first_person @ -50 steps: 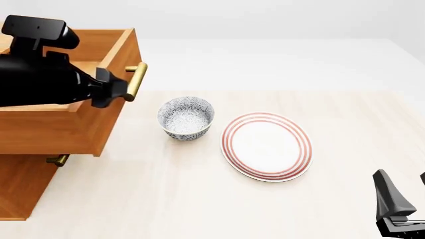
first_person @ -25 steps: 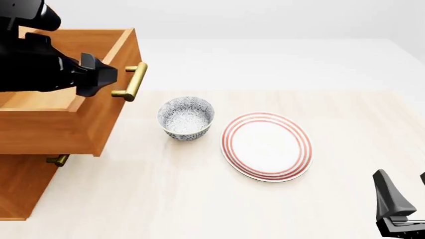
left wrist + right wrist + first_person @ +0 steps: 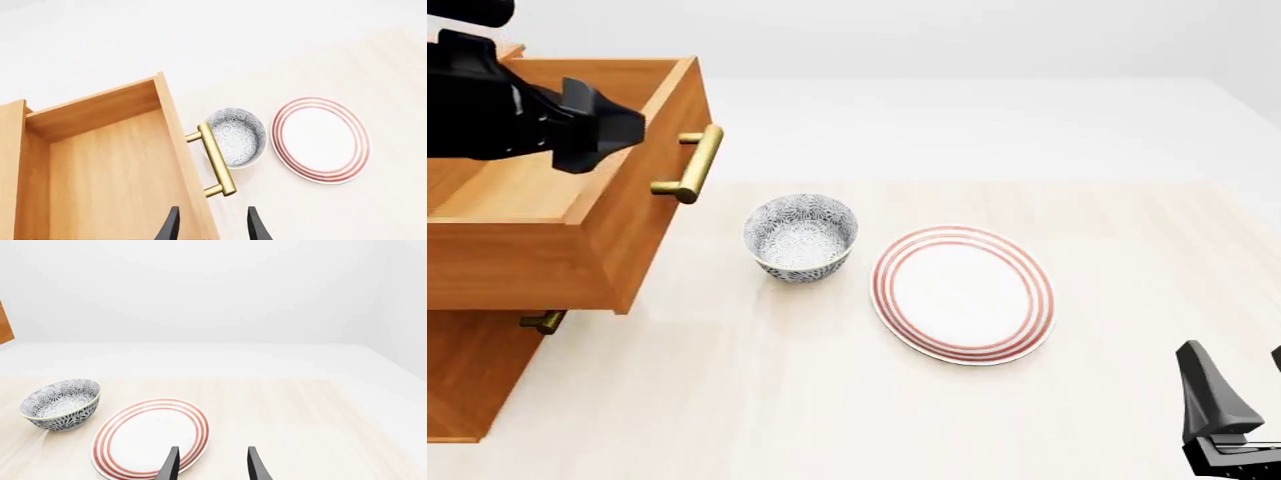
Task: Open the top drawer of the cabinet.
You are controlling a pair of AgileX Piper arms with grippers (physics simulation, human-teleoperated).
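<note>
The cabinet [image 3: 467, 385] stands at the table's left edge. Its top drawer [image 3: 554, 255] is pulled far out, and the drawer's bare wooden inside [image 3: 113, 170] shows in the left wrist view. The brass bar handle [image 3: 694, 165] [image 3: 217, 160] on the drawer front is free. My left gripper [image 3: 607, 128] [image 3: 212, 230] hovers above the drawer's inside, to the left of the handle and apart from it, open and holding nothing. My right gripper [image 3: 1241, 385] [image 3: 212, 467] rests at the near right corner of the table, open and empty.
A patterned bowl [image 3: 802, 236] [image 3: 60, 402] sits just right of the drawer front, close to the handle. A white plate with red rings [image 3: 964, 293] [image 3: 320, 140] lies to the bowl's right. A lower drawer's brass handle [image 3: 545, 322] peeks out below.
My left gripper has drawn back from the handle, moving left and up over the drawer. The drawer, the bowl, the plate and the right arm have stayed put.
</note>
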